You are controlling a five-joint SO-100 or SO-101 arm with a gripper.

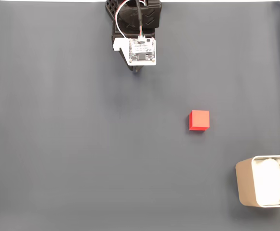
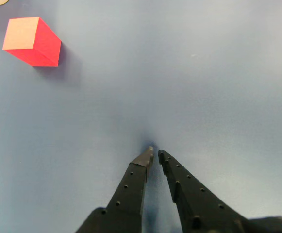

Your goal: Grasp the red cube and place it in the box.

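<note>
In the fixed view the arm (image 1: pixel 132 19) enters from the top edge, black, with red and white wires going down to a small white circuit board (image 1: pixel 142 51) on the wrist. There is some print on this board, but it is too small to read. The pincer (image 1: pixel 137 70) is mostly hidden under the board, and only a dark tip shows just below it. In the wrist view the pincer (image 2: pixel 155 155) comes in from the bottom edge – two black fingers (image 2: pixel 131 189) with rows of small holes, and their tips stand nearly together with only a thin gap, so it is closed and holds nothing. It is low over the grey-blue desk (image 1: pixel 58 144), with a soft shadow under the tips. The red cube (image 1: pixel 199 120) lies alone on the desk, in the fixed view right of centre and well apart from the arm; in the wrist view the red cube (image 2: pixel 32 41) is in the upper left corner, far from the fingertips. It has no label or writing. The box (image 1: pixel 243 185) stands at the lower right corner of the fixed view, partly cut by the edge – beige outside, with crumpled white lining inside, and well apart from the cube.
</note>
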